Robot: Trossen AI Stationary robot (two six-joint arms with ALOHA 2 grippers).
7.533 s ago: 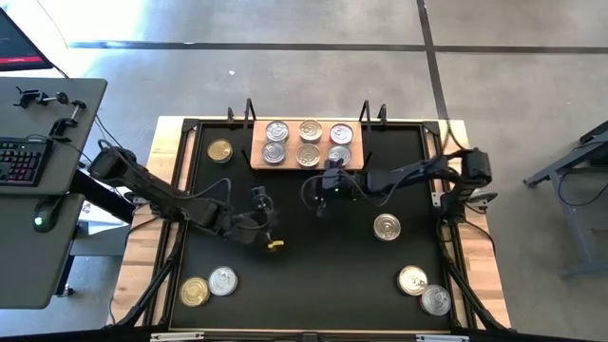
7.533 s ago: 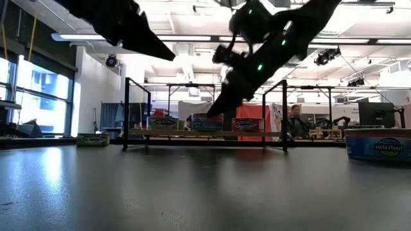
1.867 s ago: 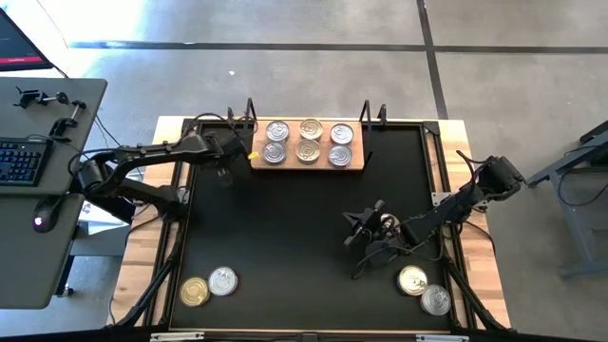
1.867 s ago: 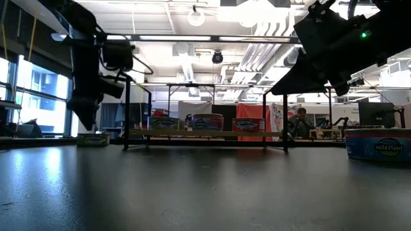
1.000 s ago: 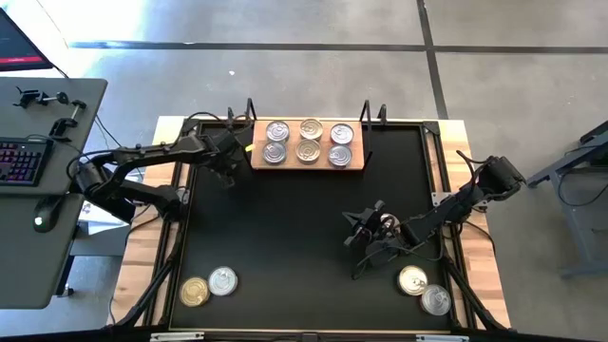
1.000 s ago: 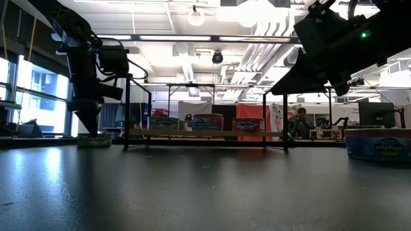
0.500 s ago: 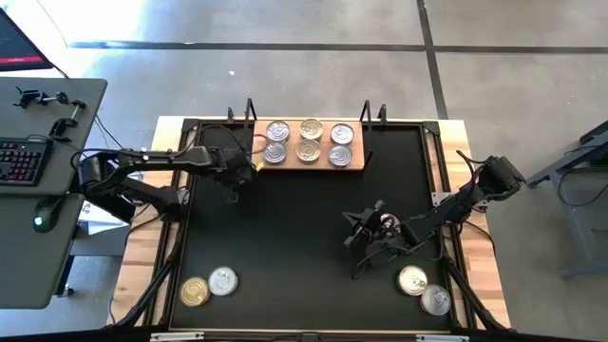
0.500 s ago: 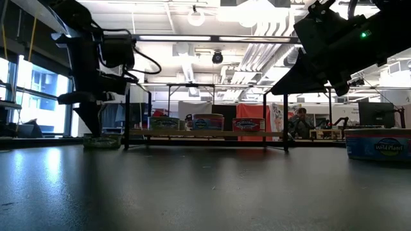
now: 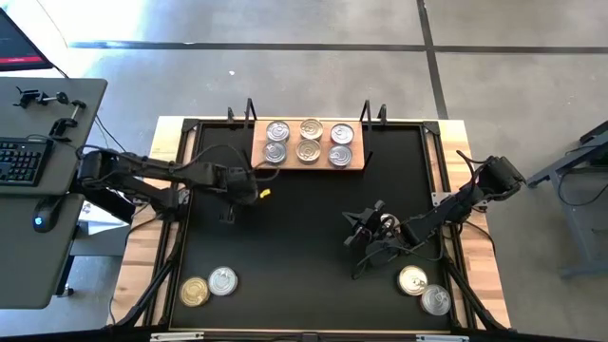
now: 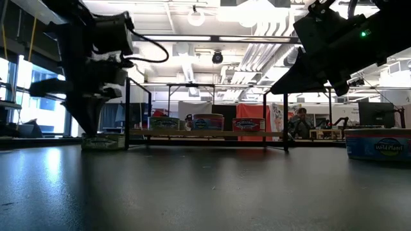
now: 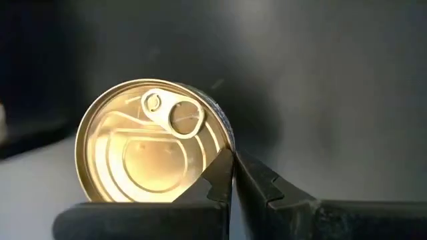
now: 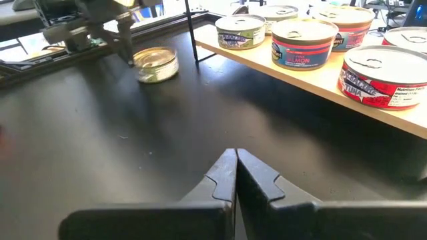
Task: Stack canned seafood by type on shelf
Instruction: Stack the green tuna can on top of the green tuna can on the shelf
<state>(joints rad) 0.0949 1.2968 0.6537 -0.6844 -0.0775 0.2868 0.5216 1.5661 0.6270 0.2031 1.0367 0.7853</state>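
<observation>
Being nudged rather than gripped, a gold-lidded can [image 11: 152, 141] is lying just ahead of the left gripper [image 11: 231, 175], whose fingers are being held pressed together with nothing between them; the closed tips are resting against the can's rim. In the right wrist view the same can [image 12: 155, 65] is being seen standing on the black tabletop [image 9: 304, 237] a little short of the shelf [image 9: 356, 163] end, with the left gripper [image 12: 124, 45] beside it. In the high view that can is being hidden under the left gripper [image 9: 249, 185].

The right gripper [image 12: 235, 175] is also being kept shut and empty, hovering over the open table with the shelf well ahead of it and its front row of cans [image 12: 301, 41] in plain sight.

Six cans [image 9: 309, 142] are already being carried by the shelf, set in two rows of three. Whether they are being grouped correctly by type cannot be told from above, though differing labels are being shown in the right wrist view.

Still being left out on the table are two cans [image 9: 209, 286] well behind the left gripper at the near edge, two more [image 9: 424, 290] close behind the right gripper, one mostly hidden under the right arm, and the gold-lidded one now being worked. Judged from this, the task is being left about at its midpoint, with six cans remaining.
</observation>
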